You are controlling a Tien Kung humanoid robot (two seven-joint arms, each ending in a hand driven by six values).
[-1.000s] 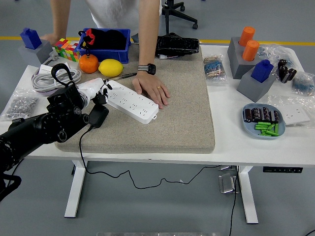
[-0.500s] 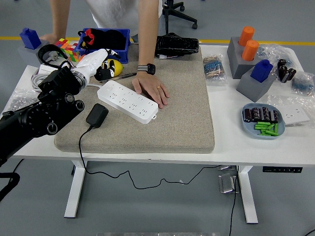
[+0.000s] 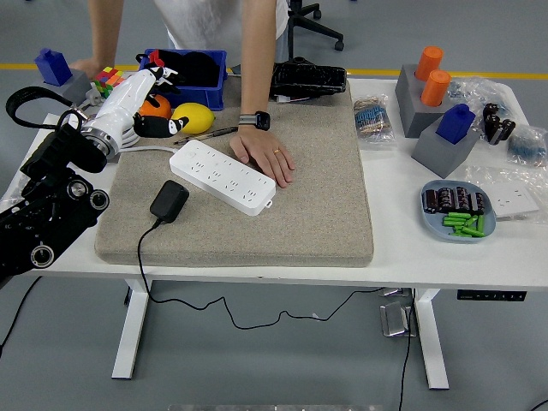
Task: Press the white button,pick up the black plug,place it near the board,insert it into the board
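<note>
Head view: black plug (image 3: 169, 200) beside board (image 3: 223, 177).

The left arm (image 3: 51, 201) reaches in from the left edge, its left hand (image 3: 141, 103) raised at the far left, fingers loosely spread (gripping nothing), well above the table.

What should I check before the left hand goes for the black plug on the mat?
1. Black plug free on the mat, nothing gripping it: ok.
2. Left hand empty: ok; it hovers over the table's far left corner.
3. Power strip steadied: ok, a person's hand rests on it.
4. Plug's cord untangled: cannot tell, it hangs off the front edge.
5. White button pressed: cannot tell.
</note>
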